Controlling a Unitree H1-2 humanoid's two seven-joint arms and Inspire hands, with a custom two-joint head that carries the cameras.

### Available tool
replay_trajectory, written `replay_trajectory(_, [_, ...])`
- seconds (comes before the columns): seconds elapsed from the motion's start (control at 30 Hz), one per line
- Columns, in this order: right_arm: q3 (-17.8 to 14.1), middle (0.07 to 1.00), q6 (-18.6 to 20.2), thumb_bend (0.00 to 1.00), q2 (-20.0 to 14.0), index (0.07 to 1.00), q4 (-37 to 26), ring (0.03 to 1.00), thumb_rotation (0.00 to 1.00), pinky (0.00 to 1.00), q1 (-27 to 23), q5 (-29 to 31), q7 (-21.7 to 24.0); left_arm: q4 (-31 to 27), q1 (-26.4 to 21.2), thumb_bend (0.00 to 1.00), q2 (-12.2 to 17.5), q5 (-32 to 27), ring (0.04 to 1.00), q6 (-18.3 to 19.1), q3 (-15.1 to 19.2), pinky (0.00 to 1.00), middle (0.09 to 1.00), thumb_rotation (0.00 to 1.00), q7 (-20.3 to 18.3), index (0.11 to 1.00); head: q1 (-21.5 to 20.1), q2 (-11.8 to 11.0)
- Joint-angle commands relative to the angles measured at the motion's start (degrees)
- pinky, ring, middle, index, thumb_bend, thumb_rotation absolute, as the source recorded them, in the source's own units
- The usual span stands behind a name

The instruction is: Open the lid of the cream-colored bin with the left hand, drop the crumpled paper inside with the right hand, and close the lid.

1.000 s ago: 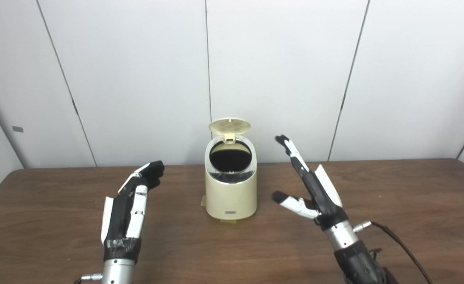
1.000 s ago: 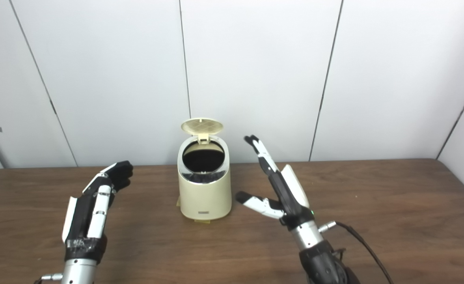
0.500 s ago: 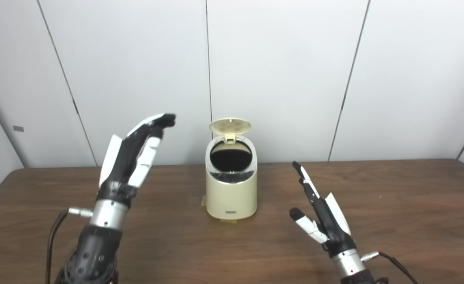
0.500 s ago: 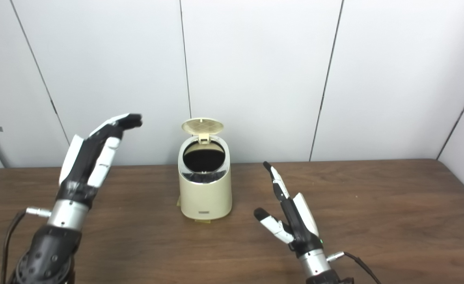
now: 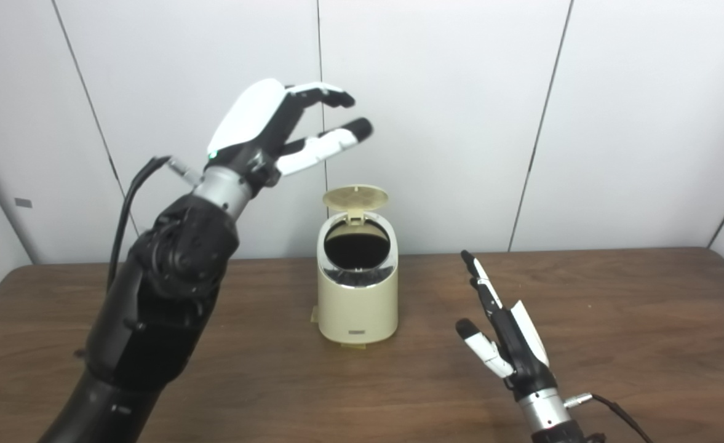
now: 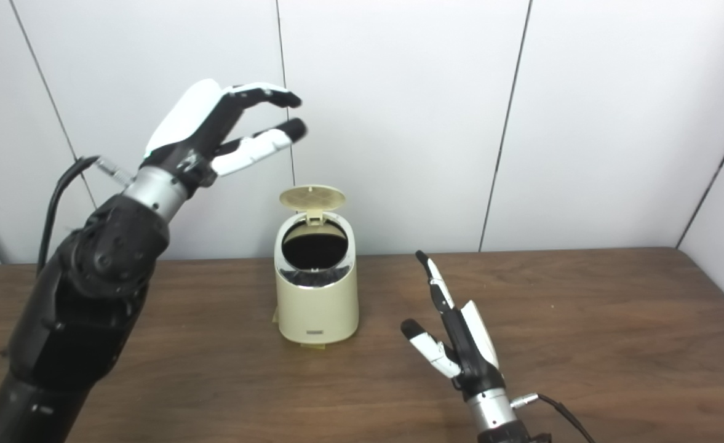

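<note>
The cream-colored bin point(image 5: 357, 304) stands mid-table with its round lid point(image 5: 355, 198) tipped up and back on its hinge. The dark opening point(image 5: 357, 250) shows no paper; the crumpled paper is not in view anywhere. My left hand point(image 5: 275, 132) is raised high, above and left of the lid, open with fingers pointing right, not touching it. My right hand point(image 5: 502, 335) rests low to the right of the bin, open and holding nothing, fingers pointing up and away.
The brown wooden table point(image 5: 614, 320) stretches wide on both sides of the bin. A white panelled wall point(image 5: 448, 111) rises right behind it. A small tan tab point(image 5: 354, 345) sticks out under the bin's front base.
My left arm has risen from the table's left side to high above the bin's lid. My right hand has pulled back and down from beside the bin. The lid stays up.
</note>
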Motion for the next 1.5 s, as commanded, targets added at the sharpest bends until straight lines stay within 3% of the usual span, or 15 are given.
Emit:
replay_trajectory(0.0, [0.4, 0.996, -1.5, 0.55, 1.1, 0.981, 3.6, 0.986, 1.00, 0.96, 3.0, 0.2, -0.9, 1.8, -3.5, 0.84, 1.3, 2.7, 0.967, -2.4, -0.8, 1.00, 0.894, 1.00, 0.3, 0.805, 0.0, 0.1])
replay_trajectory(0.23, [0.4, 0.979, -2.4, 0.52, 1.2, 0.978, 4.5, 0.968, 1.00, 0.93, 2.8, -0.5, -1.6, 7.6, -4.4, 0.95, 0.9, 6.6, 0.930, -7.9, -2.8, 1.00, 0.824, 1.00, 2.2, 0.782, 0.2, 0.2])
replay_trajectory(0.37, [0.4, 0.980, -2.8, 0.51, 1.2, 0.978, 4.7, 0.971, 1.00, 0.94, 2.7, 0.0, -1.4, 9.5, -4.8, 0.94, 0.5, 8.4, 0.928, -8.9, -3.4, 1.00, 0.816, 1.00, 1.2, 0.777, 0.3, 0.2])
replay_trajectory(0.63, [0.4, 0.977, -2.1, 0.52, 0.9, 0.974, 3.9, 0.967, 1.00, 0.93, 3.0, -0.6, -1.5, 9.1, -2.7, 0.99, 0.5, 12.2, 0.930, -8.0, -4.7, 1.00, 0.813, 1.00, -0.2, 0.788, 0.6, 0.2])
replay_trajectory(0.87, [0.3, 0.973, -1.7, 0.52, 0.7, 0.970, 3.7, 0.964, 1.00, 0.92, 3.0, -0.5, -1.3, 6.6, -0.2, 1.00, -0.4, 14.4, 0.953, -5.8, -4.4, 1.00, 0.893, 1.00, -2.1, 0.807, 0.7, 0.3])
replay_trajectory(1.0, [0.3, 0.976, -1.4, 0.53, 0.5, 0.971, 3.3, 0.962, 1.00, 0.92, 3.0, -0.7, -1.2, 4.9, 1.9, 1.00, -0.6, 15.1, 0.942, -5.6, -4.5, 1.00, 0.895, 1.00, -2.9, 0.810, 0.7, 0.3])
replay_trajectory(1.47, [0.3, 0.976, -1.2, 0.52, 0.5, 0.974, 3.1, 0.967, 1.00, 0.93, 3.1, -0.6, -1.0, 2.0, 7.5, 1.00, -1.2, 15.4, 0.907, -8.1, -4.6, 1.00, 0.784, 1.00, -1.7, 0.785, 0.3, 0.5])
